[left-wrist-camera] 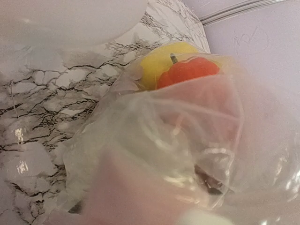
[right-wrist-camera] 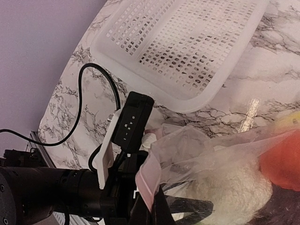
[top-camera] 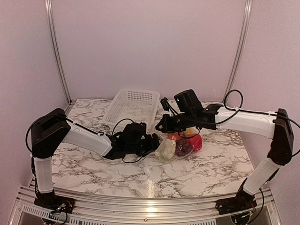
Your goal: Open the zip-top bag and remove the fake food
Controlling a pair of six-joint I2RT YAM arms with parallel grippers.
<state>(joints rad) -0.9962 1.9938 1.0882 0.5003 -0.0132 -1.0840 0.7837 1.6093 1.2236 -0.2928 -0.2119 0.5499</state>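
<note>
Zip-top bag (top-camera: 180, 149) lies beside left hand (top-camera: 156, 140), its edge in right hand (top-camera: 163, 126).

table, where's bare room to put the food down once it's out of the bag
Widest bare marble lies on the table between the zip-top bag and the near edge. A smaller patch lies right of the bag, under the right arm. Crowded: the middle, where left tool and right tool meet at the bag, with the white basket behind.

Pale lilac walls (top-camera: 150, 47) on all sides. Aluminium uprights (top-camera: 57, 51) at rear corners. White marble-pattern table (top-camera: 93, 173), grey veining. Aluminium rail (top-camera: 117, 206) along near edge, glare spot mid-length.
</note>
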